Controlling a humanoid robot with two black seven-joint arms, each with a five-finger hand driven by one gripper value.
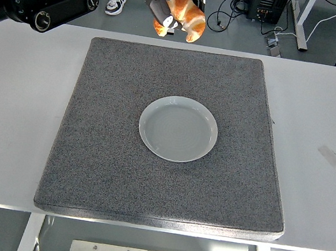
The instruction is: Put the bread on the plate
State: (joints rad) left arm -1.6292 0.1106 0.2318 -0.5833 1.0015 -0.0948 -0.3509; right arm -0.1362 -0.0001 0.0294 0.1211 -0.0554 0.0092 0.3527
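Saw left arm raised high beyond mat's (114,174) far edge; left hand (169,0) clenched round bread (187,18), far from plate (178,129).

Golden-brown croissant (185,17) with paler orange banding, beyond the far edge of the mat (111,155), which is speckled dark grey. Pale grey-green plate (178,129) at the mat's centre. White table (8,118) surrounding the mat. Left hand (169,0): white shell, black fingers.

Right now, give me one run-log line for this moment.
left hand: shut on golden-brown croissant, raised | round grey plate: empty, on dark grey mat | right hand: not in view
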